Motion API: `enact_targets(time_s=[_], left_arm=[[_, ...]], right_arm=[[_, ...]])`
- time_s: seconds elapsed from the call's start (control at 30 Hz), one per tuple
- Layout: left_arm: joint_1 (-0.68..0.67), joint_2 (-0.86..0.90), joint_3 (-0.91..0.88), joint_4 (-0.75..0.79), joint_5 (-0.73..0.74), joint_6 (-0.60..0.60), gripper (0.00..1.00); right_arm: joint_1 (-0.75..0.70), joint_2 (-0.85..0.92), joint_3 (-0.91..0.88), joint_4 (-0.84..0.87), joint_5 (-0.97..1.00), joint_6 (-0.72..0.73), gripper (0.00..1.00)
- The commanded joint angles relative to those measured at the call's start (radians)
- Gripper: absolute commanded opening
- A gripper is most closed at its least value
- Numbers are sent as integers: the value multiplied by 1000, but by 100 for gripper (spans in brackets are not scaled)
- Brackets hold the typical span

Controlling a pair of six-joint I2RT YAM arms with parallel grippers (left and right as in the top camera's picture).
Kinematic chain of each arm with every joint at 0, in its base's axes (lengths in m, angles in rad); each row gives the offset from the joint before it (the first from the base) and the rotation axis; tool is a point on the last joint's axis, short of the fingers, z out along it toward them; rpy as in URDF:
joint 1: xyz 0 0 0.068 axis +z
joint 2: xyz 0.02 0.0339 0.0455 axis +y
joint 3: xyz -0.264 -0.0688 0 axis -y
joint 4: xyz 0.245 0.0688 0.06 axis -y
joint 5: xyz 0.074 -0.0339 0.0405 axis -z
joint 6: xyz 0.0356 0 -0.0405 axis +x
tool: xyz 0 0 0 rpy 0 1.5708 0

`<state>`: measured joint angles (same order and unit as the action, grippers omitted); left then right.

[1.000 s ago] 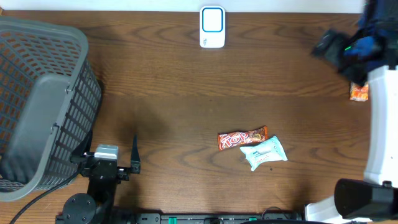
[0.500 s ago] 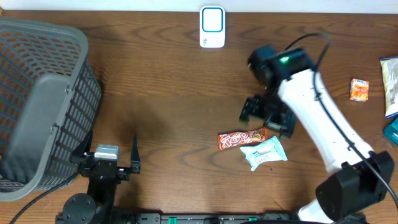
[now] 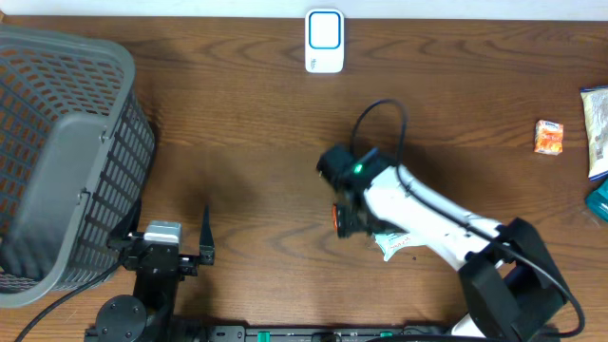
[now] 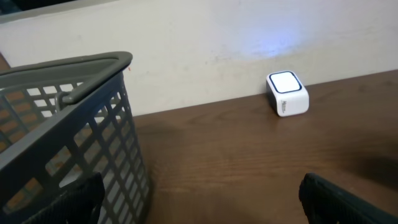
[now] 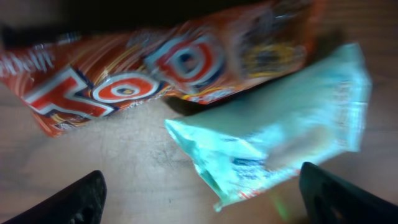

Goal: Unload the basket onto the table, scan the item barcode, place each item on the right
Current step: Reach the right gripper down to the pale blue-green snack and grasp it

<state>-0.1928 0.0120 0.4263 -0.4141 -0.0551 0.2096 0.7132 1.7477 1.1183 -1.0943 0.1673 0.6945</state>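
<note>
Two snacks lie side by side on the table: a red "TOP" bar [image 5: 143, 81] and a pale mint packet [image 5: 280, 143]. My right gripper [image 5: 208, 199] hovers close above them, open, with the mint packet's lower corner below the gap between its fingers. From overhead the right gripper [image 3: 356, 218] hides most of the bar [image 3: 338, 217]; part of the mint packet [image 3: 399, 245] shows. The white scanner [image 3: 324, 41] with a blue-lit face stands at the far edge. My left gripper [image 4: 199, 202] rests open at the near left, holding nothing.
A grey mesh basket [image 3: 66, 142] fills the left side, right beside the left gripper. At the far right lie a small orange packet [image 3: 548, 137], a white bag [image 3: 597, 104] and a teal item [image 3: 600, 201] at the edge.
The right arm has swung in from the far right, across the table, and now sits low over the two snacks. The left arm has not moved.
</note>
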Motion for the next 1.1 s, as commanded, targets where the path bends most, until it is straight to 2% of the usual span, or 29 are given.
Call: enact_targets(time_s=[0.0, 0.13, 0.27, 0.33, 0.37, 0.4, 0.5, 0.6, 0.73, 0.87, 1.07], left_arm=[[-3, -1, 2, 3, 2, -5, 100], [-3, -1, 2, 3, 2, -5, 100], [-3, -1, 2, 3, 2, -5, 100], [-3, -1, 2, 3, 2, -5, 100], [-3, -1, 2, 3, 2, -5, 100], [-3, -1, 2, 3, 2, -5, 100], [-3, -1, 2, 3, 2, -5, 100], [-3, -1, 2, 3, 2, -5, 100], [-3, -1, 2, 3, 2, -5, 100], [-3, -1, 2, 3, 2, -5, 100], [-3, -1, 2, 3, 2, -5, 100]], right_arm=[[6, -2, -77, 45, 48, -38, 84], [-8, -2, -136, 74, 48, -37, 61], [-8, -2, -179, 101, 46, -18, 58], [-9, -2, -197, 125, 33, -18, 52], [-8, -2, -207, 141, 14, -19, 41], [-9, -1, -211, 144, 6, -19, 37], [-9, -1, -219, 153, -1, -21, 2], [-10, -3, -202, 185, -51, -144, 1], [-10, -31, -77, 137, -244, -323, 1], [-32, -105, 67, 113, -580, -562, 1], [-150, -181, 134, 175, -1059, -698, 1]])
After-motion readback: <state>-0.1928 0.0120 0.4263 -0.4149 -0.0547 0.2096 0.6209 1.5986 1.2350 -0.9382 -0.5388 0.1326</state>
